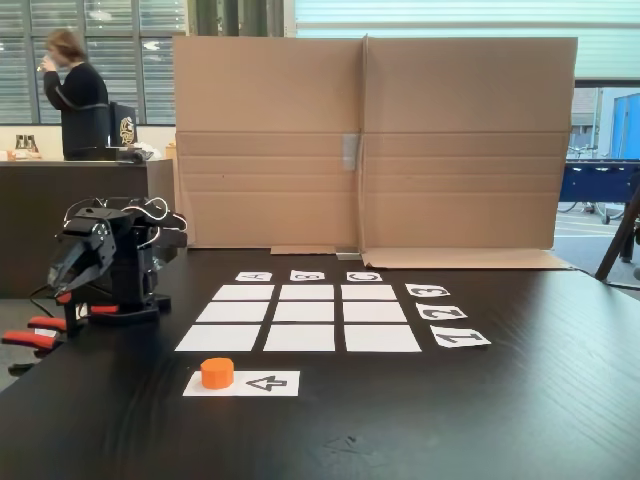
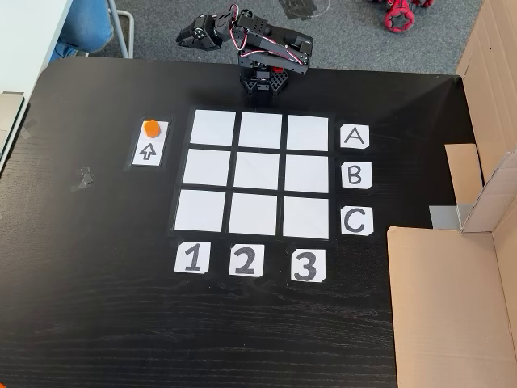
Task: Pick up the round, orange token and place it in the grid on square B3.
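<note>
Token (image 2: 151,127) on arrow card (image 2: 149,149); pincer (image 1: 68,272) shut.

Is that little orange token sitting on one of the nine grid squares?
No, the token sits on the arrow card, left of the grid in the fixed view from above.

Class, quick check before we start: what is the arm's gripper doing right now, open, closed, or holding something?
Gripper: closed, holding nothing. The token sits on the arrow card.

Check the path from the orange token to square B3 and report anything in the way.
Nothing visible blocks it. The token sits on the arrow card, outside the grid. Between it and square B3 lie only flat, bare paper squares.
</note>
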`<state>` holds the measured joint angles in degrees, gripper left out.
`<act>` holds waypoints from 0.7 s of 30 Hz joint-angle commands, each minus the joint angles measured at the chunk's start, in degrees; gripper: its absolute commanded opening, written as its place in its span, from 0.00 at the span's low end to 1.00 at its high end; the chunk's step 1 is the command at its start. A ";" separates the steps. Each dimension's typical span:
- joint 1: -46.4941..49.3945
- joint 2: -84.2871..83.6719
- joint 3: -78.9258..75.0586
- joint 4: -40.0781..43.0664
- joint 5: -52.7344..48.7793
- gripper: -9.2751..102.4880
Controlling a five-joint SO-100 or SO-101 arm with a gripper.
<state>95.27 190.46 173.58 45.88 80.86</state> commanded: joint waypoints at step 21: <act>-0.62 -1.58 -1.41 -0.18 -3.34 0.08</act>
<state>95.27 190.11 174.02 45.88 78.40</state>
